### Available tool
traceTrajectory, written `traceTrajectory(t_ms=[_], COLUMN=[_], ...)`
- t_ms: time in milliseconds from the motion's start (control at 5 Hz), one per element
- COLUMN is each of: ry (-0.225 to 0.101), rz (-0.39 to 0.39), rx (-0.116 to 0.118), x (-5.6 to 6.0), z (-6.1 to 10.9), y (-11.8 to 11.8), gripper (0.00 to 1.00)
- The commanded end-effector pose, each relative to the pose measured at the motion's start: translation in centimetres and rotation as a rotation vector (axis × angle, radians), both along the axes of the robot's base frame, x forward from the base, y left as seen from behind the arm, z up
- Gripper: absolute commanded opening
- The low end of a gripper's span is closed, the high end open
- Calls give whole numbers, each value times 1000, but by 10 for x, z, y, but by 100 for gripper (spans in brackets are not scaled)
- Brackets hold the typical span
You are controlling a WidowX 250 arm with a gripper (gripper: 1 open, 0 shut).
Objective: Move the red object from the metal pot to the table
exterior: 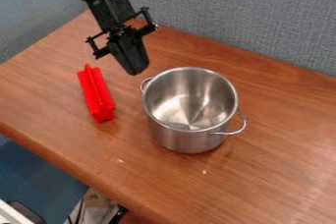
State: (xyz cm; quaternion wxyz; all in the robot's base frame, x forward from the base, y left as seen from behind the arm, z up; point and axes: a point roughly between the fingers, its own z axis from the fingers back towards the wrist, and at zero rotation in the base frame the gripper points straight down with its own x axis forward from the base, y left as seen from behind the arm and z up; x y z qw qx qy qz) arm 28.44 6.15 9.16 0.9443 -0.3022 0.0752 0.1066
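One red bar (96, 92) lies on the table (262, 169), just left of the pot (194, 110) and apart from its wall; task placement looks done. Pot stands upright, nothing visible inside. Bar reads as rigid and light, probably plastic, smooth-faced, so likely a bit slippery; not fragile. Best hold, if regrasp is needed: across the narrow width near mid-length, to keep it from swinging. Gripper (134, 67) hangs above the table, up and left of the pot's rim, jaws closed together, carrying nothing.
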Motion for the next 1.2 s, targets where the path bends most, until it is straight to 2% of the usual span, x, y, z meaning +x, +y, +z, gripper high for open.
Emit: traceTrajectory(t_ms=[0,400,600,800,1000], ry=[-63,-140,-226,-304,-334], rz=[19,40,-19,-15,60], rx=[29,90,111,146,145], x=[11,20,8,-1,11], z=[7,39,31,10,27], y=[11,0,-3,5,11], gripper=[0,0,0,0,0])
